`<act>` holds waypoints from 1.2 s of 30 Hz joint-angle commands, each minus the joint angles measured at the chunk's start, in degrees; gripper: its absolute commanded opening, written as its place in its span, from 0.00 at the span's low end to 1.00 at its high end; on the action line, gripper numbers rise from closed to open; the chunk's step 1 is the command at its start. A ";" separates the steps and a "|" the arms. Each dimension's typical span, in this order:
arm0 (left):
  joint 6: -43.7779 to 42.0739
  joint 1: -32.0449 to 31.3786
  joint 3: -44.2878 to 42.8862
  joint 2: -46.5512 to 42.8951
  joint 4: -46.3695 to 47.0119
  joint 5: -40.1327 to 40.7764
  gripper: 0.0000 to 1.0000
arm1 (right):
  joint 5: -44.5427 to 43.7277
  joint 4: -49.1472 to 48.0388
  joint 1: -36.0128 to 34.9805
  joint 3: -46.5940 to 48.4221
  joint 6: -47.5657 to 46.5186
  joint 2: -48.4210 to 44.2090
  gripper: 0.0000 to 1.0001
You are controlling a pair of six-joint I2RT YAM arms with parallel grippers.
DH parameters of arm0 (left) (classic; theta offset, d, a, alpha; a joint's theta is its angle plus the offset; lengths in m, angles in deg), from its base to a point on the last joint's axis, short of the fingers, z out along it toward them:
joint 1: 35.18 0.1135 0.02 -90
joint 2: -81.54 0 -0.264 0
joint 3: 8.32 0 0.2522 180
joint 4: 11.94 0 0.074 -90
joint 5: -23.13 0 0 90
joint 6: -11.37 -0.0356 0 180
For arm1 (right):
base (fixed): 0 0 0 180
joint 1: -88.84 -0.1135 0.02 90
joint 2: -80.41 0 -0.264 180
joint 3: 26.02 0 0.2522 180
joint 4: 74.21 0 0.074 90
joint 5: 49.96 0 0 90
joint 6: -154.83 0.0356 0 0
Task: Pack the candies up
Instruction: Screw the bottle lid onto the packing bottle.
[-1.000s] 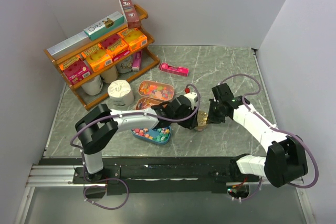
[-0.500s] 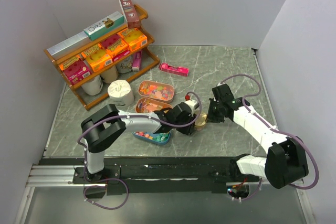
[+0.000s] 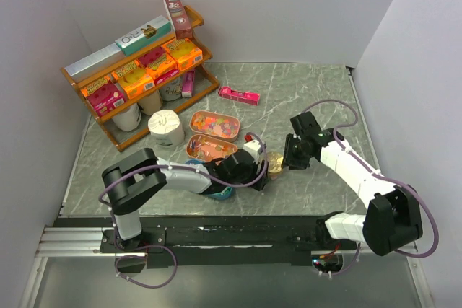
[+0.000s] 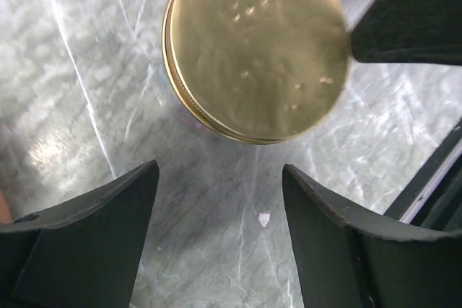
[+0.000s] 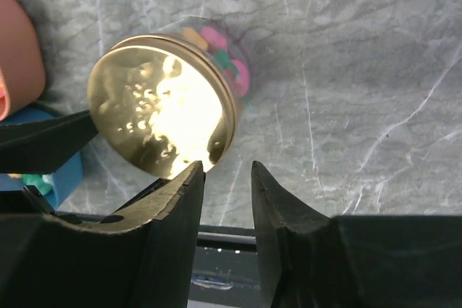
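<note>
Now the jar [image 3: 274, 166] stands capped, gripped by neither arm
Inside it the candies [image 5: 229, 63] show under the gold lid [image 4: 256, 48]; it stands upright straight ahead of the left gripper [image 4: 220, 178], jaws wide and empty, but off to one side of the right gripper [image 5: 227, 171], whose narrow gap holds nothing, so the left looks better lined up
</note>
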 commanded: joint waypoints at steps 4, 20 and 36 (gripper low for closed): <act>-3.14 -0.54 4.94 -3.44 16.37 1.74 0.70 | 1.13 2.57 -0.54 4.99 -2.62 3.29 0.40; 0.28 -0.28 3.99 -8.46 13.58 0.85 0.74 | 0.51 1.96 -0.71 -0.72 -0.51 2.50 0.25; 1.34 0.42 0.20 0.42 12.25 1.56 0.52 | 1.39 0.99 -0.89 2.89 -1.30 1.53 0.23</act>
